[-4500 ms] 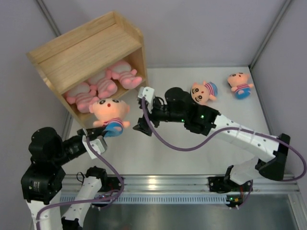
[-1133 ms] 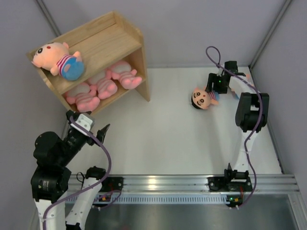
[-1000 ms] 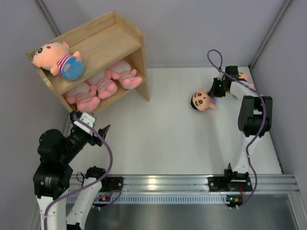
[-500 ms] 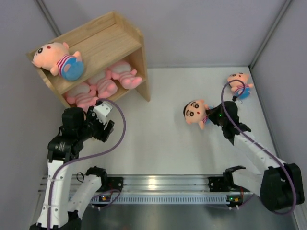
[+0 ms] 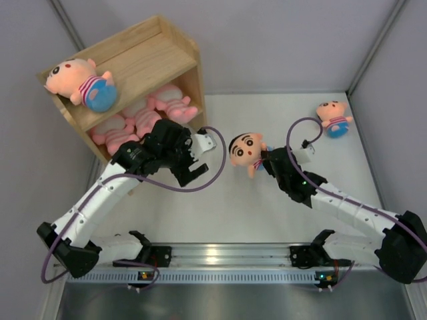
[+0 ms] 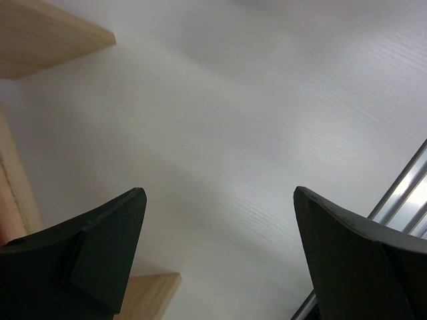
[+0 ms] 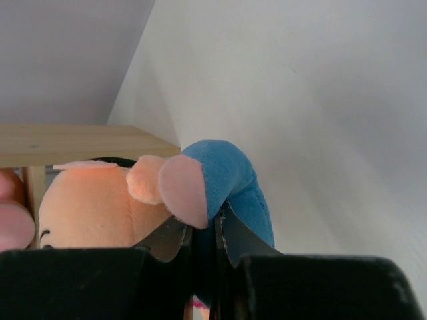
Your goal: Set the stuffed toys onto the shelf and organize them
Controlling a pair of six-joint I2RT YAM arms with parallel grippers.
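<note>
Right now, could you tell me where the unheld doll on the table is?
Top view: the doll lies alone in the far right corner of the table.

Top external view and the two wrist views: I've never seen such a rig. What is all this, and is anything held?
Two robot arms are bolted at the near edge of a white table. The top view looks down from above and behind them. Each wrist view comes from a camera on one arm. The left end effector is open and empty. The right end effector is shut on the blue bottom of a dark-haired doll. On the wooden shelf, a second doll lies on the upper tier, with three pink striped animals below. A third doll lies at the far right.
</note>
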